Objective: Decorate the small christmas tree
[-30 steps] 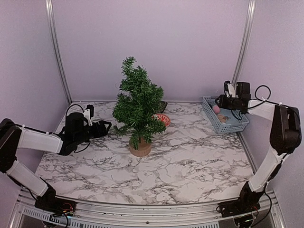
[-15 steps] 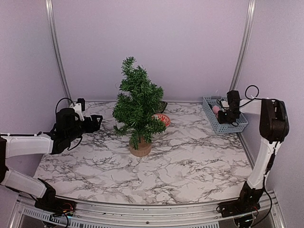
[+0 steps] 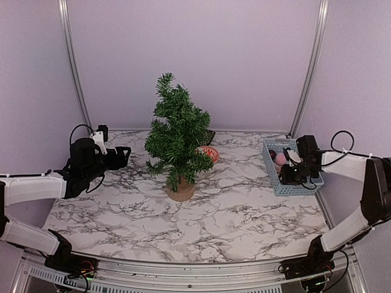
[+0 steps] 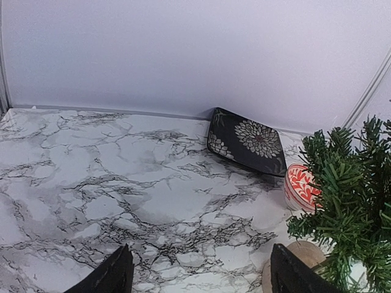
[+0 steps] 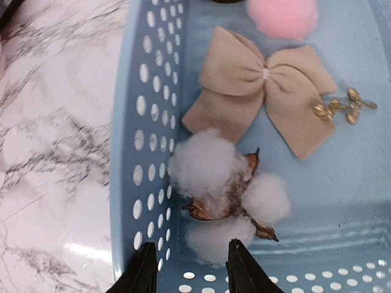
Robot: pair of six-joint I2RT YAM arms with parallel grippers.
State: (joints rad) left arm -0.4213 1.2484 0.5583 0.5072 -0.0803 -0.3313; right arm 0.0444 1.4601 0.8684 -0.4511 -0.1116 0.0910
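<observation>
left arm reaches out low from its base, the white forearm near level and pointing toward the middle. left end effector faces forward; in the wrist view its two dark fingers stand wide apart with nothing between them. right arm is folded at the elbow on the far right, the forearm angling back inward. right end effector is tipped downward, its fingers parted by a narrow gap and gripping nothing.
</observation>
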